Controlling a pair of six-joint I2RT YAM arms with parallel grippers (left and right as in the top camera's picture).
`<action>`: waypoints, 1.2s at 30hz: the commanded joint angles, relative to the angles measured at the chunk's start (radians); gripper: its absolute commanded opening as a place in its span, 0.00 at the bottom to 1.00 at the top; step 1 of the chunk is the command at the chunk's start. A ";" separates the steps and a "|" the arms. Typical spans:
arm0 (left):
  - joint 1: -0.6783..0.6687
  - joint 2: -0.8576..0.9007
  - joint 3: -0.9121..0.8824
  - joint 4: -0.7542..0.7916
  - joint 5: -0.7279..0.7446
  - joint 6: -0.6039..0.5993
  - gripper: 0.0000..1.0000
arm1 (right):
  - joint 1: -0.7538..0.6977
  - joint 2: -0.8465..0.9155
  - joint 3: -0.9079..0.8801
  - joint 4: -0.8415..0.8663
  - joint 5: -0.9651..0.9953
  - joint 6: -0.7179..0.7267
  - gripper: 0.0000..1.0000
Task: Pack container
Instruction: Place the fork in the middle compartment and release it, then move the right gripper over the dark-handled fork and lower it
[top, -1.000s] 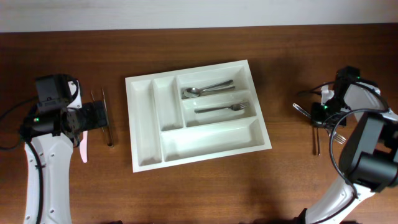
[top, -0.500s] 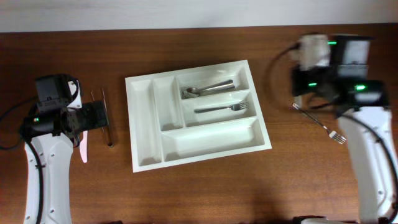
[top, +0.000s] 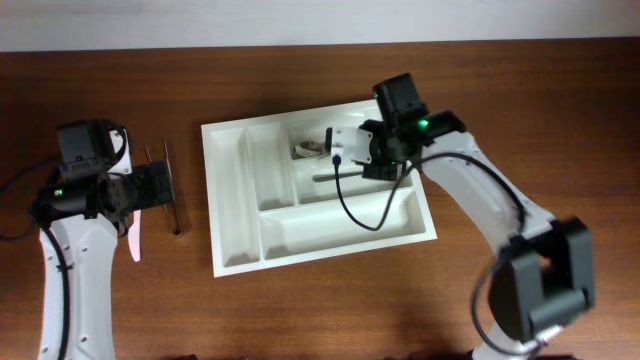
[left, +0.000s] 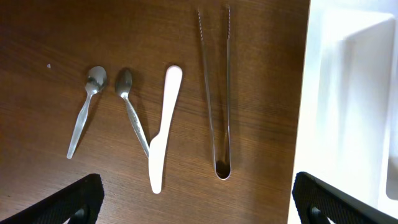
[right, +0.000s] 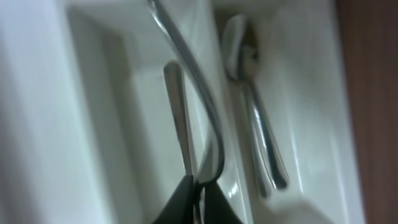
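Observation:
The white container (top: 340, 228) lies mid-table; it also shows in the left wrist view (left: 348, 93) and the right wrist view (right: 93, 124). A spoon (top: 310, 148) lies in its top crosswise compartment and a fork (top: 335, 178) in the middle one. My right gripper (top: 374, 163) hangs over those compartments, shut (right: 199, 186) on a thin curved metal fork handle (right: 199, 99); its tines are out of view. My left gripper (top: 160, 187) is open (left: 199, 199) and empty over the utensils left of the container.
On the table by the left gripper lie metal tongs (left: 216, 93), a white plastic knife (left: 163, 124) and two small spoons (left: 84, 109) (left: 134, 106). The right arm's cable (top: 360, 215) droops over the container's bottom compartment.
The right arm has swung from the table's right side to above the container. The fork that lay on the right side of the table is hidden under the right arm.

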 joint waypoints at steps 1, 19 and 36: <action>0.005 0.003 0.019 0.000 -0.014 0.015 0.99 | -0.001 0.076 -0.004 0.038 -0.009 -0.072 0.11; 0.005 0.003 0.019 -0.001 -0.014 0.015 0.99 | -0.123 -0.161 0.267 -0.117 0.151 0.896 0.55; 0.005 0.003 0.019 0.000 -0.014 0.015 0.99 | -0.541 -0.148 -0.023 -0.182 0.219 2.201 0.70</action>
